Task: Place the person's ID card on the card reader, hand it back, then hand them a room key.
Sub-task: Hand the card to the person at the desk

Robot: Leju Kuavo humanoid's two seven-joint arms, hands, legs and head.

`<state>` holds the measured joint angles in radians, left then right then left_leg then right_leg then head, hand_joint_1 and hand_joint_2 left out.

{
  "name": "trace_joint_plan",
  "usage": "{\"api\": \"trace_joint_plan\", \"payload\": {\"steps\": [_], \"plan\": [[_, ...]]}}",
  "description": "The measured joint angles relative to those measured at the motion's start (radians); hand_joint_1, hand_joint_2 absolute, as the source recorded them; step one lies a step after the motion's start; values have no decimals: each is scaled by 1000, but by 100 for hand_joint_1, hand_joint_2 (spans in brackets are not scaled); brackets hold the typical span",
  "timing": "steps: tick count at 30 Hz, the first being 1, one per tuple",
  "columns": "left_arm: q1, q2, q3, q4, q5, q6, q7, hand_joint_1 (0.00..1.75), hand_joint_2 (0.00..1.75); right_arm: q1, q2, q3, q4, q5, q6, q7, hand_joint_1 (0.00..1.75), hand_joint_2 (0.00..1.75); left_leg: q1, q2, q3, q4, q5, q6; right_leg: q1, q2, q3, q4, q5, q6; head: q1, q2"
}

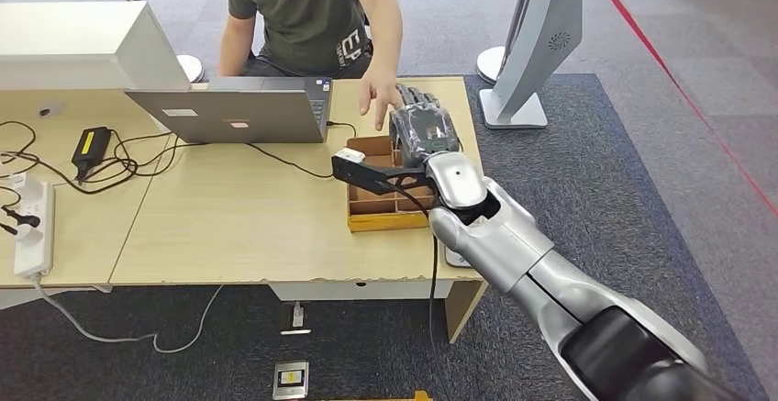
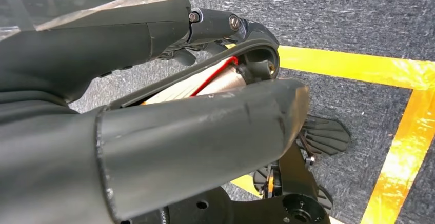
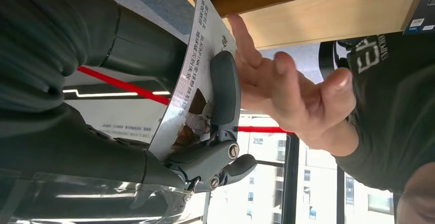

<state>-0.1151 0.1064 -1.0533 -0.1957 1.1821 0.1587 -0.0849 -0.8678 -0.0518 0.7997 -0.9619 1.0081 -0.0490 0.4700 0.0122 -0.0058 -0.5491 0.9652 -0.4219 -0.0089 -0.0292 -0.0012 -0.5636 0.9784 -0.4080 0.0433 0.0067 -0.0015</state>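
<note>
Right hand (image 1: pixel 424 130) raised over the far end of the wooden tray (image 1: pixel 385 219), pinching a printed card (image 3: pixel 192 75) between thumb and dark fingers (image 3: pixel 224 88). Card upright in the grip, its free edge touching the person's hand (image 3: pixel 292 90), whose fingers spread just beside it. Person's hand reaching down past the laptop (image 1: pixel 234 115) to the tray's far corner. Left hand (image 2: pixel 154 131) hanging over dark carpet with yellow tape (image 2: pixel 354 65); cannot tell whether anything is gripped.

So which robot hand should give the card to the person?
The right hand. Its fingers already hold the card beside the person's open hand, above the wooden tray. The left hand hangs over the carpet.
</note>
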Motion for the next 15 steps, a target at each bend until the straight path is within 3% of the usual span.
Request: {"api": "trace_joint_plan", "payload": {"steps": [15], "plan": [[3,0,0,0,32,38,25,0,0,-45,74,36,138,-5,-7,17,175,175,0,0,0,0,0,0,0,0,0,0,0,0,0,0]]}}
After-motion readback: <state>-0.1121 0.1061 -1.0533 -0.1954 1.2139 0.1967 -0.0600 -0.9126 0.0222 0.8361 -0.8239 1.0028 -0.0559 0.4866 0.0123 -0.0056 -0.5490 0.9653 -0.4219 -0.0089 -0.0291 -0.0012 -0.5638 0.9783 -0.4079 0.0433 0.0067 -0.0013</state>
